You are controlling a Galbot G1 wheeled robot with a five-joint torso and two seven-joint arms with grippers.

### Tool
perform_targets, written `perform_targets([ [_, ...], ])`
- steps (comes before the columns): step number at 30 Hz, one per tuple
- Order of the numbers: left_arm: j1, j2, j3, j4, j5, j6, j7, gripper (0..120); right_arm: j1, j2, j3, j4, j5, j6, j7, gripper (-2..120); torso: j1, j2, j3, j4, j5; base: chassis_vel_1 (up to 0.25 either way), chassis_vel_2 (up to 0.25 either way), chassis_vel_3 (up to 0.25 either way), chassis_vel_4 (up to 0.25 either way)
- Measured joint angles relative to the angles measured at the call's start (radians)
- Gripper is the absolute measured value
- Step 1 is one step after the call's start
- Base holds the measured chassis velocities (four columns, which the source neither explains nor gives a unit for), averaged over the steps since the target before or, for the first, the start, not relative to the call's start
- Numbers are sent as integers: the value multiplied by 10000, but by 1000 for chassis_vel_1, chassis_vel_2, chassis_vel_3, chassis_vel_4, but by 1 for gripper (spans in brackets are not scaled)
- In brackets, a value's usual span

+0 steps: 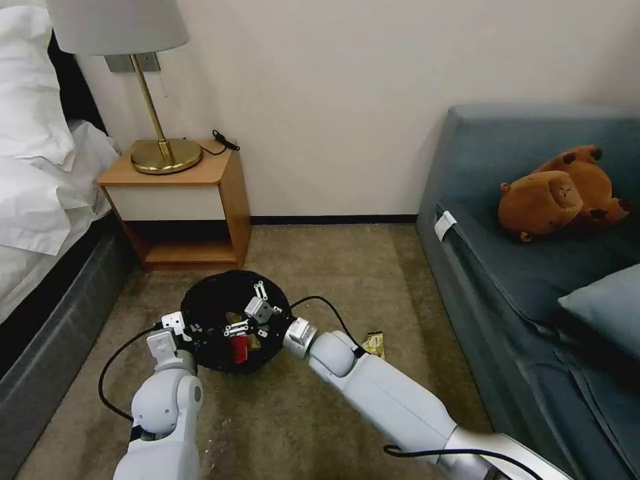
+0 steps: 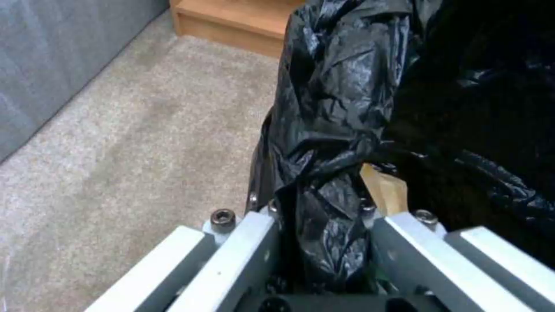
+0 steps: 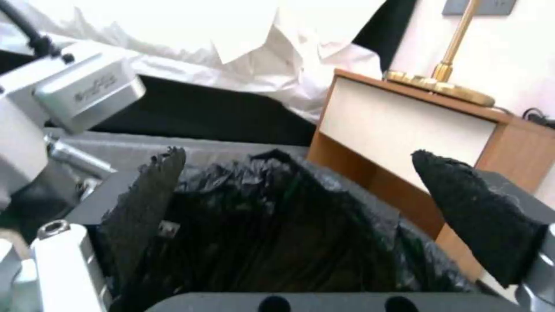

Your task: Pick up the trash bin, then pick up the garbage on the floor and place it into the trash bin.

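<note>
Right arm stretched forward from low right, right gripper [image 1: 257, 308] poised over the bin [image 1: 207, 303] mouth, fingers [image 3: 147, 203] spread wide, holding nothing. Left arm bent up from low left, left gripper [image 2: 324, 234] clamped on the bin's near-left rim, black bag [image 2: 341, 108] pinched between its fingers. Bin lifted just above the carpet [image 1: 347, 267], in front of the nightstand [image 1: 180, 200]. Bed on the left, sofa [image 1: 533, 267] on the right. Red wrapper [image 1: 239, 348] and brown paper [image 2: 384, 190] inside the bin. Gold wrapper [image 1: 375, 343] on the carpet beside the right forearm. No legible writing.
</note>
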Motion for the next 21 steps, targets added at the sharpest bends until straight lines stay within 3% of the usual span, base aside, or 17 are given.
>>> perform_targets([
  [18,3,32,-13,-34,-29,81,-15,3,202,-525,810,823,83,-362,550,100,0,0,1,0,0,0,0,0,0],
  [21,41,37,11,-46,-32,83,-9,3,-17,-878,1461,1440,-206,-627,1123,100,0,0,1,-1,1,0,0,0,0],
])
